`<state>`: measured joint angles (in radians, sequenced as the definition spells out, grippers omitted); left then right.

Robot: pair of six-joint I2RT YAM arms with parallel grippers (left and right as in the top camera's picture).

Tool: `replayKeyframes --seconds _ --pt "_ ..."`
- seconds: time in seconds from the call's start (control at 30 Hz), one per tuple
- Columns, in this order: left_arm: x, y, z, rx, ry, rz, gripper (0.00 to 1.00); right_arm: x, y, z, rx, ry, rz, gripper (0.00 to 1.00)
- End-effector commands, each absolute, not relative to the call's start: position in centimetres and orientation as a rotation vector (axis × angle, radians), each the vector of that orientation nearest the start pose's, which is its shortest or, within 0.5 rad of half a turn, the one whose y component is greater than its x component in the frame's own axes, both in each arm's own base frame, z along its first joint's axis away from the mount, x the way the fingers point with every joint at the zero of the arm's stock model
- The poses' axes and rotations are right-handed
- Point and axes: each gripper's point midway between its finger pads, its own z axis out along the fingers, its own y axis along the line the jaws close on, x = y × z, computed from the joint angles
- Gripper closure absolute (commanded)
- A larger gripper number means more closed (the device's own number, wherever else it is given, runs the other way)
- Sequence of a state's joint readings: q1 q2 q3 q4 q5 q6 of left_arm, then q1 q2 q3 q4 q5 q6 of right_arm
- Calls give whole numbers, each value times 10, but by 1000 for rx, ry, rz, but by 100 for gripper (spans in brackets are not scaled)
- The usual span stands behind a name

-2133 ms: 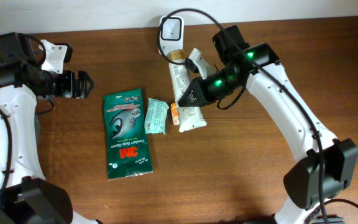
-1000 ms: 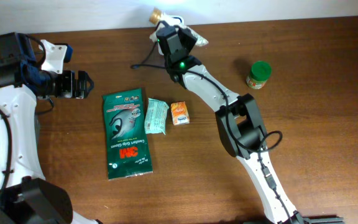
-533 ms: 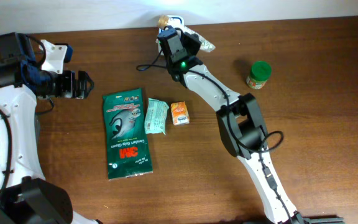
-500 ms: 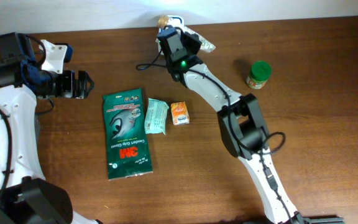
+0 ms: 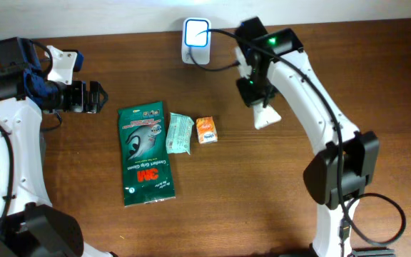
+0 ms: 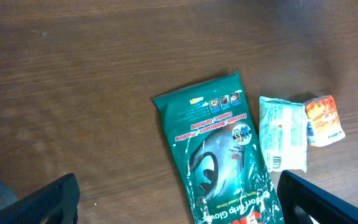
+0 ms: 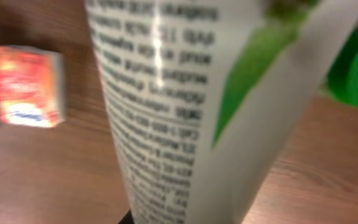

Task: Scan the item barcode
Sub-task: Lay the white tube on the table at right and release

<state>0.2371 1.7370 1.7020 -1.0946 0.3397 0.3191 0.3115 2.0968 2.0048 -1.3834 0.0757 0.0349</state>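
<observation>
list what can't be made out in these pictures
- tube: right wrist view, print blurred from closeness, no barcode readable; overhead, the right arm covers all but its flat end.
- green thing: right wrist view, blurred and cut by the right edge; unidentifiable.
- glove pack: left wrist view, lower part cut by the bottom edge.
- small packet: label too small overhead.

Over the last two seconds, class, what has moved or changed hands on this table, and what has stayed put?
The right claw, shut on the white tube, has drawn it away from the scanner, rightward and back toward the robot, leaving the scanner's window uncovered. The left claw stays open in place. The green glove pack, pale packet and orange box have not moved.
</observation>
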Motion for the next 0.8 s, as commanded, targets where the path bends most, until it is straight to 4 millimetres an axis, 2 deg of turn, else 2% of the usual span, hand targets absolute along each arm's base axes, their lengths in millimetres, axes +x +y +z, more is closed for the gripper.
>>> replayKeyframes --seconds 0.0,0.1,0.23,0.33,0.53,0.6,0.67,0.77 --pt "414 42 223 230 2577 -254 1 384 92 93 -289 3155 -61 96" --pt "414 42 223 230 2577 -254 1 368 69 62 -216 3231 -77 96" --pt "414 42 223 230 2577 -254 1 366 37 45 -83 3255 -74 96" --pt "414 42 223 230 2577 -254 1 357 12 43 25 3296 -76 96" --pt "414 42 223 230 2577 -254 1 339 -22 46 184 3369 -68 93" --pt "414 42 223 230 2577 -254 1 335 -28 47 214 3382 -64 81" --pt "414 42 223 230 2577 -254 1 332 -29 48 220 3392 -63 75" --pt "414 42 223 230 2577 -254 1 327 -27 52 162 3422 -49 51"
